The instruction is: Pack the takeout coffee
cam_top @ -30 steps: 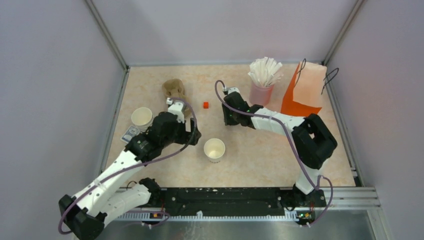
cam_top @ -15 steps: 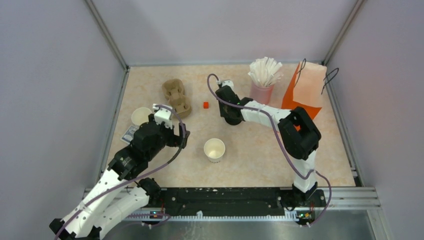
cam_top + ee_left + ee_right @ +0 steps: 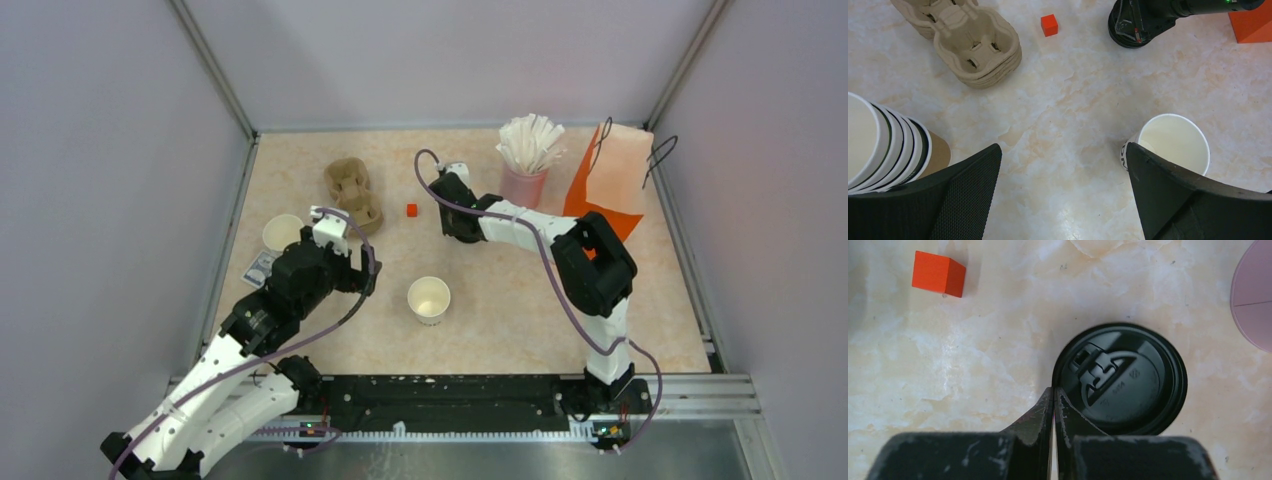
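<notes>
Since 1 second ago the left arm has drawn back toward the near-left, uncovering the cardboard cup carrier (image 3: 973, 42), and the right arm has swung left.

Left gripper (image 3: 1062, 150) hovers over the table (image 3: 1073, 100) with its 2 fingers spread wide and nothing between them. The stack of cream cups (image 3: 878, 145) is beside its left finger, and the open paper cup (image 3: 1173, 145) is beside its right finger.

Right gripper (image 3: 1054, 390) has its jaws pressed together, tips meeting at the left rim of the stack of black cup lids. I cannot tell whether they pinch that rim. From above the lid stack shows only its round black top lid, and whatever is under it is hidden. It sits on the table between the orange cube (image 3: 938, 274) and the pink cup (image 3: 1253, 295), left of the orange bag (image 3: 605, 185).
</notes>
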`<move>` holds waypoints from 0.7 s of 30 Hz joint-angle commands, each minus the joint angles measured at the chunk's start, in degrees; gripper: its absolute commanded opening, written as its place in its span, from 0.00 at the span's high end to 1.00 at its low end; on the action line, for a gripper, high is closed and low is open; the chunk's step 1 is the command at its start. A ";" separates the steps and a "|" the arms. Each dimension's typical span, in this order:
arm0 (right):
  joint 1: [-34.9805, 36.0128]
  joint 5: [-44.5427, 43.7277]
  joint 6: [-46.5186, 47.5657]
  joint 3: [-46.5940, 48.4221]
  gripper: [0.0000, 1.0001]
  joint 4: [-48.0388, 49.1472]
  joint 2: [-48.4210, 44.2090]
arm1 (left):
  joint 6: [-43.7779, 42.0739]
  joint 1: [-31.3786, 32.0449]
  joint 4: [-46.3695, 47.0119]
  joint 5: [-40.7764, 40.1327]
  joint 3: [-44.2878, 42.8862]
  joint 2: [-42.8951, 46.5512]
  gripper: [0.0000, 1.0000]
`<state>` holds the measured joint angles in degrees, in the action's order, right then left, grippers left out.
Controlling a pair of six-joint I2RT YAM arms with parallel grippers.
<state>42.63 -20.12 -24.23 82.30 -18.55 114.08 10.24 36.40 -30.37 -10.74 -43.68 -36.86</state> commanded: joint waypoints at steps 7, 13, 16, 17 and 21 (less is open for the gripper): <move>0.57 -0.02 -0.32 0.01 1.00 0.62 -4.33 | -0.84 -0.10 2.68 -0.09 0.55 0.24 0.01; 0.14 2.81 -1.04 -3.33 1.00 2.71 -7.64 | -0.84 -0.14 2.45 -0.18 0.48 -0.32 0.01; -0.63 4.97 -1.43 -4.51 0.98 3.98 -8.00 | -0.77 -0.12 2.08 -0.30 0.36 -0.49 0.01; -0.96 5.67 -1.50 -4.85 0.98 4.35 -8.02 | -0.74 -0.14 1.99 -0.29 0.33 -0.51 0.01; -1.50 8.31 -1.61 -6.17 1.00 6.14 -8.03 | -0.66 -0.14 1.81 -0.28 0.29 -0.33 0.01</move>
<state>41.89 -15.05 -24.91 77.32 -15.79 108.71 10.09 36.42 -30.11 -10.81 -43.44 -37.36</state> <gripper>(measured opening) 0.003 0.987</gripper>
